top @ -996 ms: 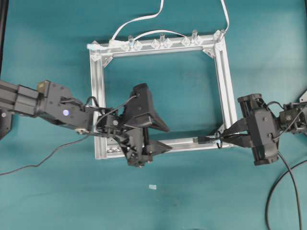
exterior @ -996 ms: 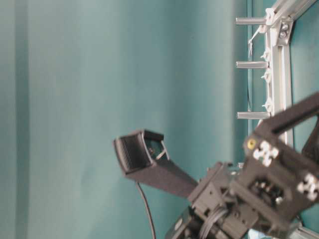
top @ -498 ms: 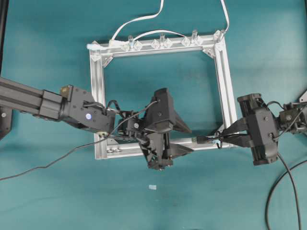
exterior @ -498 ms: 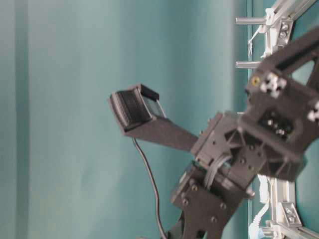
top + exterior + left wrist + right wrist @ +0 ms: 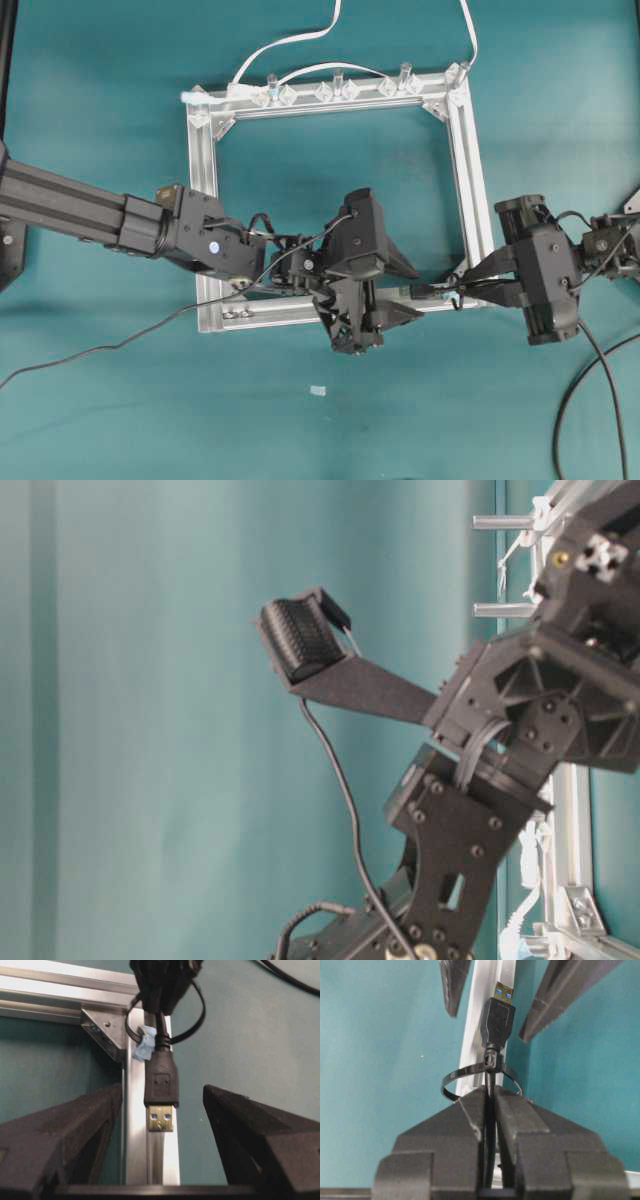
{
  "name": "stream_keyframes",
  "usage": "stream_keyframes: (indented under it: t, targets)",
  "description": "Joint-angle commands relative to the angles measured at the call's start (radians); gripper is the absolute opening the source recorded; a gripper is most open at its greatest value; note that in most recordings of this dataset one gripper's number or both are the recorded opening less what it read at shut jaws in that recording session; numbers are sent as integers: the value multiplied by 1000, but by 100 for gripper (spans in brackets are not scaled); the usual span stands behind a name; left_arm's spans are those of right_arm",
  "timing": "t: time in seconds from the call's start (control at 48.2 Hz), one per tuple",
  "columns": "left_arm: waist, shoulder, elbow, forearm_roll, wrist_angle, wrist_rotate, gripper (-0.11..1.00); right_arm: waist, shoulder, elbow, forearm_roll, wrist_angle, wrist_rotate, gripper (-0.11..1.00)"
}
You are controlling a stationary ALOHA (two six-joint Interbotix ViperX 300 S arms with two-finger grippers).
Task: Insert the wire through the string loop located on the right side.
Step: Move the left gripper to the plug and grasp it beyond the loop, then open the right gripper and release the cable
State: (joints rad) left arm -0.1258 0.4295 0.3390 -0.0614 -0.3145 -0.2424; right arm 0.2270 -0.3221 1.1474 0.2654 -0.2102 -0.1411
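Showing in the left wrist view, string loop [image 5: 145, 1042] bears blue tag.

Teal surface [image 5: 100, 90], plain and matte. Lying flat on it: a square aluminium frame [image 5: 207, 200], its far rail carrying clear clips [image 5: 336, 90], with white cables [image 5: 285, 42] trailing off beyond that rail. A small pale scrap [image 5: 318, 390] near the front, well apart from the frame. A thin black cable [image 5: 90, 350] snaking across at lower left.
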Motion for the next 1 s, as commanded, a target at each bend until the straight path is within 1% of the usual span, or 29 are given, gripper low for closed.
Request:
stream_keyframes:
  t: [0.0,0.104,0.208,0.27,0.353,0.394,0.498,0.976]
  targets:
    - [11,-17,-34,3,-12,9,73,-2,-6,-11,-2,-11,0,6]
    - [12,-15,-37,3,-11,9,73,-2,-6,-11,-2,-11,0,6]
    - [12,-15,-35,5,-12,9,66,-2,-6,-11,-2,-11,0,6]
    - [12,-17,-34,3,-11,9,55,-2,-6,-9,-3,-12,0,6]
    - [11,-18,-34,11,-12,14,29,-2,-6,-5,-2,-12,0,6]
    - [9,-18,-34,15,-11,18,21,-2,-6,-2,-2,-14,0,6]
    - [6,-21,-32,15,-11,32,22,-2,-6,3,-2,-14,0,6]
    - [6,-29,-29,15,6,31,22,-2,-6,17,-2,-9,2,6]
